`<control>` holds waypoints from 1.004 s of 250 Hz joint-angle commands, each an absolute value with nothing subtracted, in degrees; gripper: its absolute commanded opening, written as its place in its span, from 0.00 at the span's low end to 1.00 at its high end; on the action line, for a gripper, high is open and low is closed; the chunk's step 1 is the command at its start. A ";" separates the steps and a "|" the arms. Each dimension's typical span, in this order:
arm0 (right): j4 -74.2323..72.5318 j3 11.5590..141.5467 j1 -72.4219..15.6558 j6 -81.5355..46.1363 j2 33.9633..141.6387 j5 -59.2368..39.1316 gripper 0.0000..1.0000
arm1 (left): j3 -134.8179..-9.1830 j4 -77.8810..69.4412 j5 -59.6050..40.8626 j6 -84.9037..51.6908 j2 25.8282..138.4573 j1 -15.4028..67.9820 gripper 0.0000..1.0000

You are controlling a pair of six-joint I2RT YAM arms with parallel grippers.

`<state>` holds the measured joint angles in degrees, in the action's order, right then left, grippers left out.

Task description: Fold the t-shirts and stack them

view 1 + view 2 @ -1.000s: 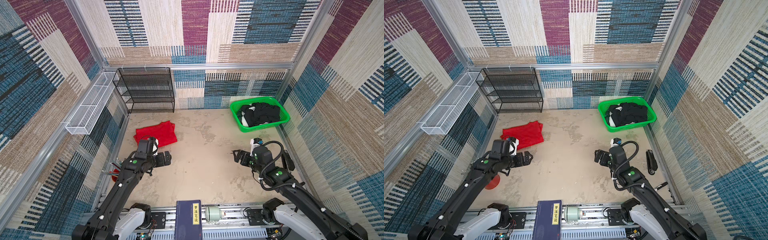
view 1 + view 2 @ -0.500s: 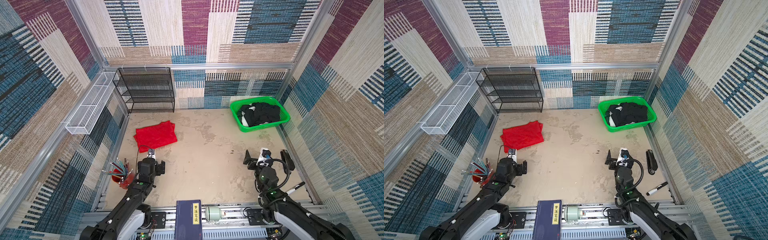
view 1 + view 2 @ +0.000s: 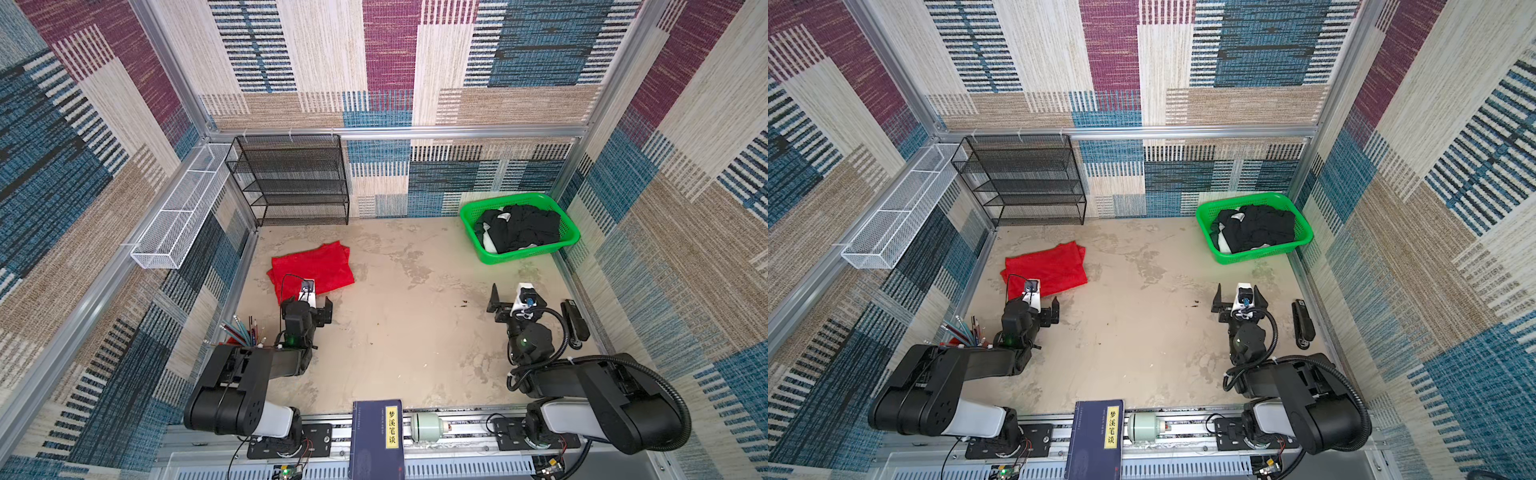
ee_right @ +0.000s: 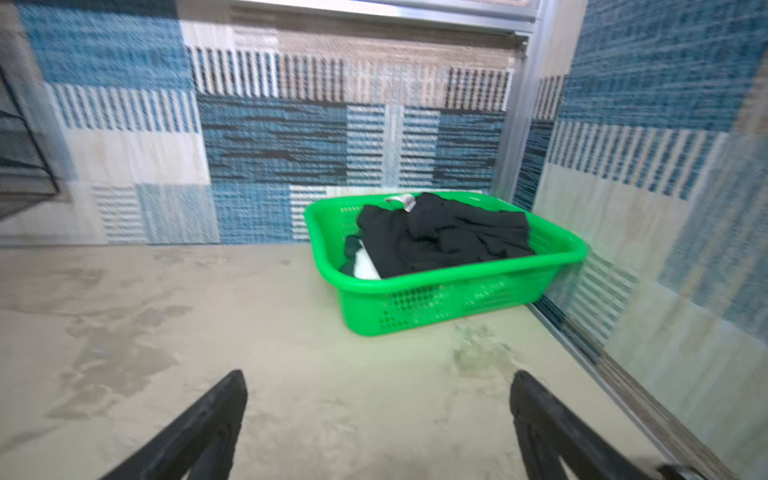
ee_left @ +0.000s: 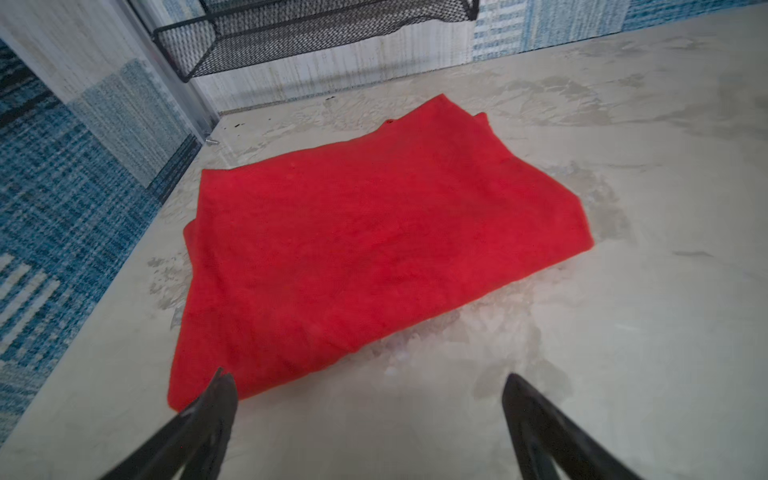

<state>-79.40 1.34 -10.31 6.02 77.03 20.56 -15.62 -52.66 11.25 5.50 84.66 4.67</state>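
Red t-shirt [image 3: 311,270] lies folded flat at centre-left of both top views, near the left wall. I read it as the base of the stack. Black t-shirts [image 3: 519,228] sit bunched in the green basket [image 3: 523,254] at upper right, not yet folded. Left gripper [image 5: 365,376] is spread wide and empty at the red near edge. Right gripper [image 4: 379,374] is also spread wide and empty, facing the basket, well apart, nothing between. I'd mind the stapler [image 3: 575,320] by the right wall and the pencil cup [image 3: 241,332] beside the left arm.
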 commanded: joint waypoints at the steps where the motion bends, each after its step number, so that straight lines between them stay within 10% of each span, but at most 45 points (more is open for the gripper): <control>1: -94.20 0.15 -7.52 6.50 83.42 12.16 0.99 | -14.67 -64.98 1.93 3.79 87.73 1.65 0.99; 251: -74.74 12.90 0.72 1.54 89.29 -3.30 0.99 | -23.60 -47.64 -1.70 4.13 87.63 0.53 0.99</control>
<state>-75.31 11.88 0.67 1.58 88.75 -2.02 -23.27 -47.40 -0.84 4.21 87.70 0.60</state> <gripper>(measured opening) 0.989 0.995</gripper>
